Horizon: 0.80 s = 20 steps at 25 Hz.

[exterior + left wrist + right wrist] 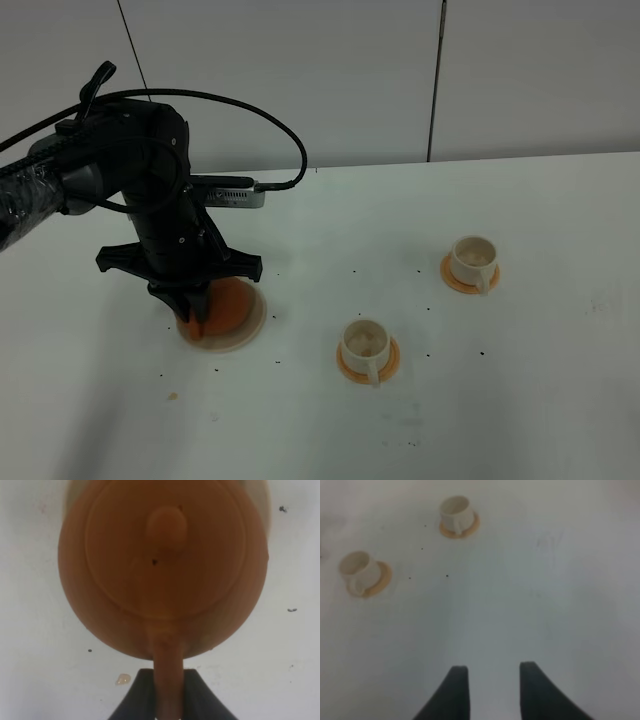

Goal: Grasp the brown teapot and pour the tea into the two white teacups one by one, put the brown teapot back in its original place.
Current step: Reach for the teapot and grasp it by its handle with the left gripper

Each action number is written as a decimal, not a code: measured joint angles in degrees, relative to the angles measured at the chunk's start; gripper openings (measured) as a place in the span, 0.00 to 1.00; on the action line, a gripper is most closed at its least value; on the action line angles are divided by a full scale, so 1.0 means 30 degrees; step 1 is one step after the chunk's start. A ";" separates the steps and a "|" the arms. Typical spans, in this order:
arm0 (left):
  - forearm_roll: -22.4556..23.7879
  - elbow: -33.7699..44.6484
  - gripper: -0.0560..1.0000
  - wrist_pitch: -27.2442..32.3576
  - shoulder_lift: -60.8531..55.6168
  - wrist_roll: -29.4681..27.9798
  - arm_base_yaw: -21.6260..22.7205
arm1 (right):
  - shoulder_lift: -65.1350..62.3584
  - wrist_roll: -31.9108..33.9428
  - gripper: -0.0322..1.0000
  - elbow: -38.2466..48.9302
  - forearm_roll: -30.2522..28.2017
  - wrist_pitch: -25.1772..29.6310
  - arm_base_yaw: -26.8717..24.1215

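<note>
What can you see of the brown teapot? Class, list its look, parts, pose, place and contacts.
The teapot is round, squat and reddish-brown, like matte clay. Its knobbed lid is on. It seems to rest upright on a pale saucer, left on the table. The left tool is shut on its stubby handle. No spout shows.

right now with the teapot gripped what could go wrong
The left jaws are shut on only the thin handle of the teapot, so the big body could twist or slip in a lift. The lid looks merely set on and might slide off in a tilt. The near cup and far cup are small, so a pour may miss; a drop lies on the table.
</note>
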 joint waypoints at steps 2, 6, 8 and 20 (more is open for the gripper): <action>0.0017 0.0000 0.21 -0.0043 0.0000 0.0000 0.0000 | 0.0000 0.0000 0.27 0.0000 0.0000 0.0000 0.0000; -0.0002 0.0000 0.21 -0.0144 0.0000 0.0043 0.0000 | 0.0000 0.0000 0.27 0.0000 0.0000 0.0000 0.0000; -0.0214 0.0000 0.21 0.0068 0.0000 0.0174 0.0000 | 0.0000 0.0000 0.27 0.0000 0.0000 0.0000 0.0000; -0.1049 0.0147 0.21 0.0274 0.1095 0.0658 0.0004 | 0.0000 0.0000 0.27 0.0000 0.0000 0.0000 0.0000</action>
